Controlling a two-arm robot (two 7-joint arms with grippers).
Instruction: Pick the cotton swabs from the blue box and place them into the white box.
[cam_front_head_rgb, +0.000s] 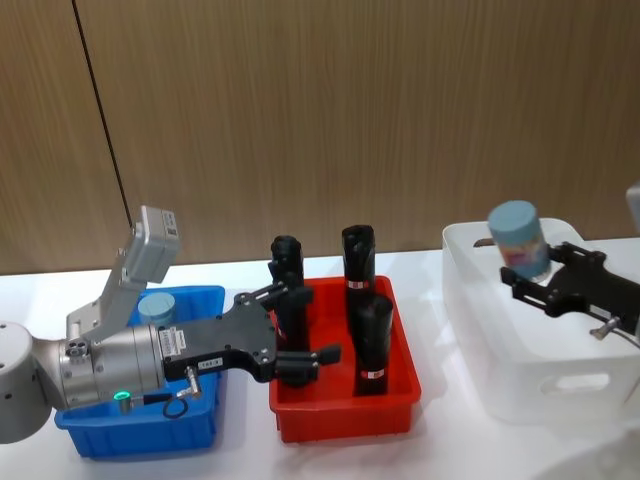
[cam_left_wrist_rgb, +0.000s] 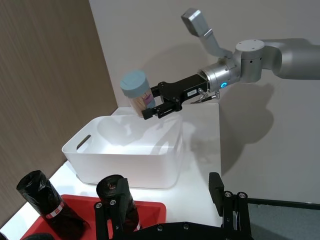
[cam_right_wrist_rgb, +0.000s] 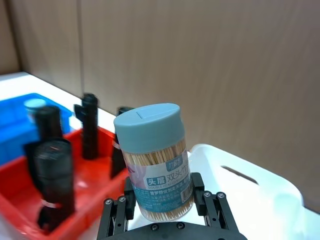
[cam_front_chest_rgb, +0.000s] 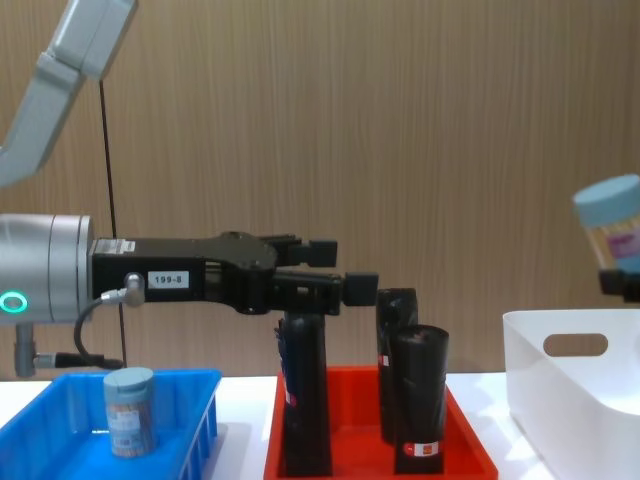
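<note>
While in right tool (cam_front_head_rgb: 535, 270) over white box (cam_front_head_rgb: 540, 385), cotton swabs (cam_front_head_rgb: 518, 238); another (cam_front_chest_rgb: 130, 410), blue box (cam_front_head_rgb: 140, 437).

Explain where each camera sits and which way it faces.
Head view: on the head, looking down at blue box, red tray, white box; shows left gripper and right gripper.
Chest view: lower, looking across the table; open left gripper above the red tray.
Left wrist view: on the left arm, facing the right gripper holding a cotton swab jar over the white box; own fingers show.
Right wrist view: on the right arm, facing that jar between its fingers.
Shared: all four show that jar.
</note>
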